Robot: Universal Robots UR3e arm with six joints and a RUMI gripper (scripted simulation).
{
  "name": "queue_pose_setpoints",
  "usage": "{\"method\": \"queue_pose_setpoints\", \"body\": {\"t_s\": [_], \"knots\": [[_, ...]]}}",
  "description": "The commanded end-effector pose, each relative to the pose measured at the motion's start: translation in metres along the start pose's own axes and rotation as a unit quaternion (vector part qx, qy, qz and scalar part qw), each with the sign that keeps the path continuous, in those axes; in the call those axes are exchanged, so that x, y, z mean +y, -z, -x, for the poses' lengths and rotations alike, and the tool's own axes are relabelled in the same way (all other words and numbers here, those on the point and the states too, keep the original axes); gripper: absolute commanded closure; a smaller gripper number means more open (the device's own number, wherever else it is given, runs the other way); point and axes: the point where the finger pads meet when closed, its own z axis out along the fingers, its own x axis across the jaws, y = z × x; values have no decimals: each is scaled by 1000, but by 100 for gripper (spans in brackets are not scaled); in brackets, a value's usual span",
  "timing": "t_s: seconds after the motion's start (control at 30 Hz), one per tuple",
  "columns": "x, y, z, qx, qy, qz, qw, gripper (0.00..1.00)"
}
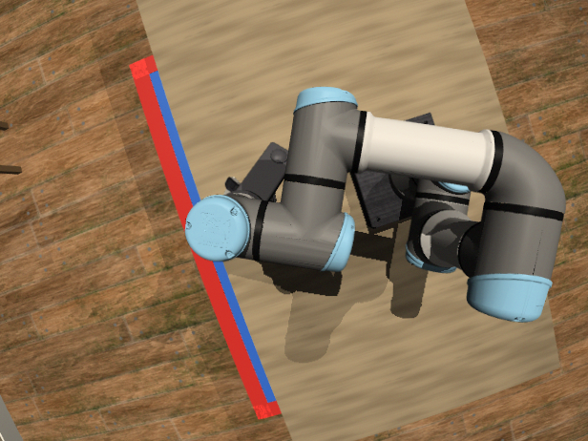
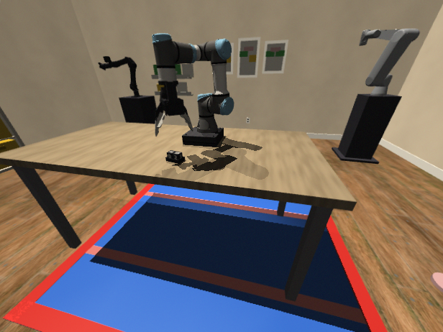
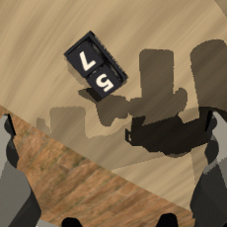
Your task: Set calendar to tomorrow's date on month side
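The dark calendar tray point(image 2: 175, 161) point(image 3: 112, 58) lies on the table and holds two black cubes side by side. In the wrist view the face of one cube point(image 3: 86, 59) turned to the camera shows a white 7, and that of the other cube point(image 3: 105, 82) a white 5. White marks on the cubes in the exterior view are too small to read, and the month's name cannot be read. My gripper point(image 2: 174, 131) point(image 3: 111, 113) is open and empty, high above the table, with the tray below it. The arm hides the calendar in the top view.
The arm's black base point(image 1: 384, 205) point(image 2: 203, 137) stands on the table point(image 1: 391, 382) point(image 2: 108, 144) behind the tray. The table's edge point(image 3: 99, 162) crosses the wrist view below the tray. Dark arm shadows fall beside the tray. Two other arms stand on pedestals away from the table.
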Motion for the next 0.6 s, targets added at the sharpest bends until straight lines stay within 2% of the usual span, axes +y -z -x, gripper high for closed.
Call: {"method": "queue_pose_setpoints", "body": {"t_s": [0.0, 0.3, 0.43, 0.57], "knots": [[2, -2, 2, -1, 82, 5, 997, 0], [3, -4, 4, -1, 169, 5, 986, 0], [4, -5, 4, -1, 183, 5, 983, 0], [5, -6, 4, -2, 229, 5, 973, 0]]}}
